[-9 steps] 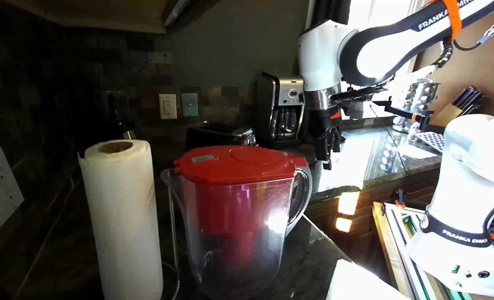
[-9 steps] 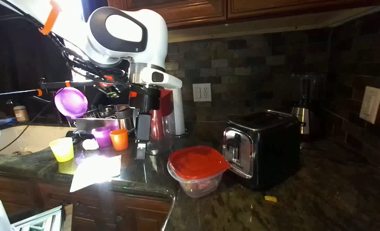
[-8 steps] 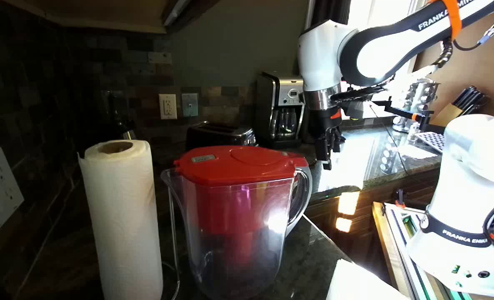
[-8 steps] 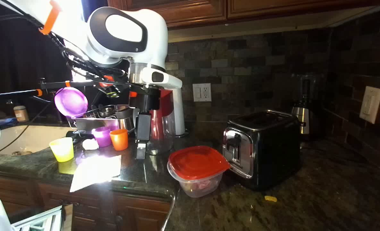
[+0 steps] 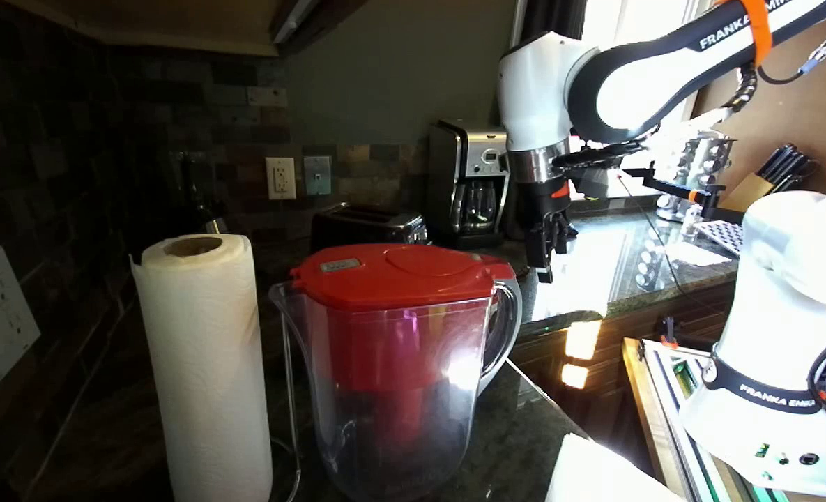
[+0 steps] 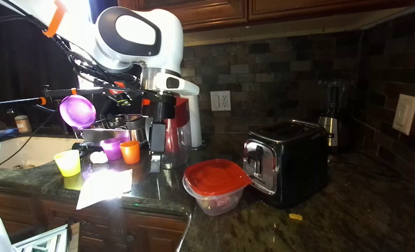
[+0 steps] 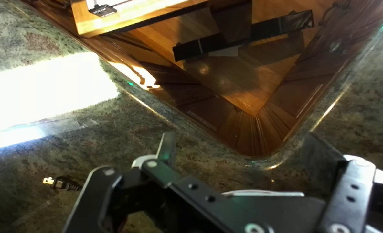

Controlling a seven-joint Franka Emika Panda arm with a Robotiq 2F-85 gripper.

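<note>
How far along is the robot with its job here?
Already looks done: the red lid rests on the clear container. In hand: nothing; the tool stands open and holds nothing. Left, I'd guess: any gripping or lifting, since the clear container sits on the counter, not in the tool.

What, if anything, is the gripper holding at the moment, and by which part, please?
Nothing is held: in the wrist view, the gripper is open, its fingers apart, and the counter shows between them.
</note>
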